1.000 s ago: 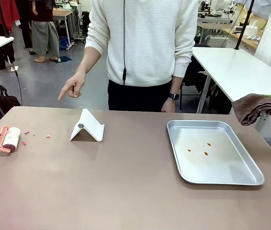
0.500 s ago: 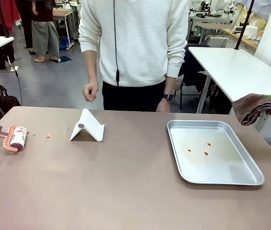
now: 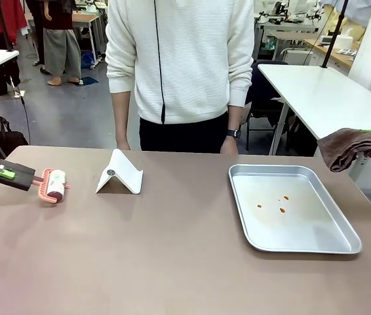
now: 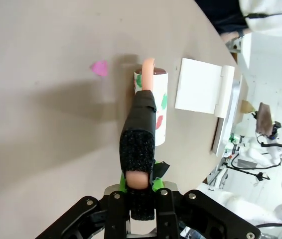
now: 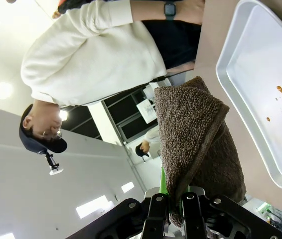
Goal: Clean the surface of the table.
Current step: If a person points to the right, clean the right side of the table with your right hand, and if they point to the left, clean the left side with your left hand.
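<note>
Table: the large tan-brown matte table (image 3: 172, 262) is stretching across the front view, with the person in a white sweater (image 3: 185, 59) standing at its far edge.
Left jaws: they are clamping shut on the salmon-pink handle of a salmon-framed white lint roller (image 3: 53, 186), so the arm is steering the roll from the side rather than reaching over it.
Roller contact: the lint roller (image 4: 151, 107) appears to be resting its roll on the table near the left end, lying flat so that the sticky sheet is meeting the surface; green and red flecks are clinging to it.
Remaining litter: a small pink paper scrap (image 4: 99, 67) is lying on the table apart from the roll, to one side of its far end, so the rolling is probably not finished.
Right jaws: they are pinching shut on a folded dark-brown terry towel (image 5: 196, 139), which is hanging clear beyond the table's right edge (image 3: 346, 147), seemingly waiting its turn.
Tray: a shallow rectangular silver metal tray (image 3: 233, 190) is sitting on the right half, with a few orange specks (image 3: 282, 210) lying inside it.
Stand: a white folded tent-shaped stand (image 3: 120, 173) is standing just beside the roller's path, an obstacle for the next stroke.
</note>
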{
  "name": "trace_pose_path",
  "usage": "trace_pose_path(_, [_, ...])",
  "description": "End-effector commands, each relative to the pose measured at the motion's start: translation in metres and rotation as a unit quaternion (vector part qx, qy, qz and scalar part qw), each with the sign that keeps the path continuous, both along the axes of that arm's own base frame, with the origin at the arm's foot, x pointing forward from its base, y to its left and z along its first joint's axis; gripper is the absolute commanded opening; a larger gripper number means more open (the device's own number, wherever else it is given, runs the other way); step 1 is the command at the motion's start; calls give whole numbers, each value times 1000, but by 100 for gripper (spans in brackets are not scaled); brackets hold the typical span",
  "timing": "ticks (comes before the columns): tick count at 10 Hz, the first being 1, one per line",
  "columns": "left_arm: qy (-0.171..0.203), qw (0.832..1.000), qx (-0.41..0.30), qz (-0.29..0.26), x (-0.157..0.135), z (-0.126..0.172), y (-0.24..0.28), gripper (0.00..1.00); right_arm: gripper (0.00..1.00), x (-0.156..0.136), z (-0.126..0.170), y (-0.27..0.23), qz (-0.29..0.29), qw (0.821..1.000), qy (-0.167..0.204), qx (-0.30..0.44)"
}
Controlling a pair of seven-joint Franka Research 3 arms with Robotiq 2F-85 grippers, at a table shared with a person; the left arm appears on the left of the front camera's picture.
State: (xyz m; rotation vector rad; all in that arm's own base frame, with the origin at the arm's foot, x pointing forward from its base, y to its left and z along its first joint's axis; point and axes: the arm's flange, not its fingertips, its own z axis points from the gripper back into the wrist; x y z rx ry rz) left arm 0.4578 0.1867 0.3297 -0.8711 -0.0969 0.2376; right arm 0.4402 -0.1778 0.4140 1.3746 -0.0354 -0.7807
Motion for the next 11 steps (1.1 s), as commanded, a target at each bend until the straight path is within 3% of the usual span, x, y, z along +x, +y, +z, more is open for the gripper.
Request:
trace_pose_path(1, [10,1000,-5,-21,-1,-6,-24,19,0,-2,4,0,-2,1000,-3,-1])
trace_pose_path(6, [8,999,-43,-24,16,-2,-44,19,0,-2,4,0,-2,1000,-3,-1])
trace_pose_path(8, [-26,995,-94,7,13,17,-24,19,0,-2,4,0,-2,1000,-3,-1])
trace_pose_path(10, [-95,978,-178,55,-2,61,19,19,0,-2,4,0,-2,1000,-3,-1])
trace_pose_path(11, [-107,971,-205,55,-15,77,39,19,0,-2,4,0,-2,1000,-3,-1])
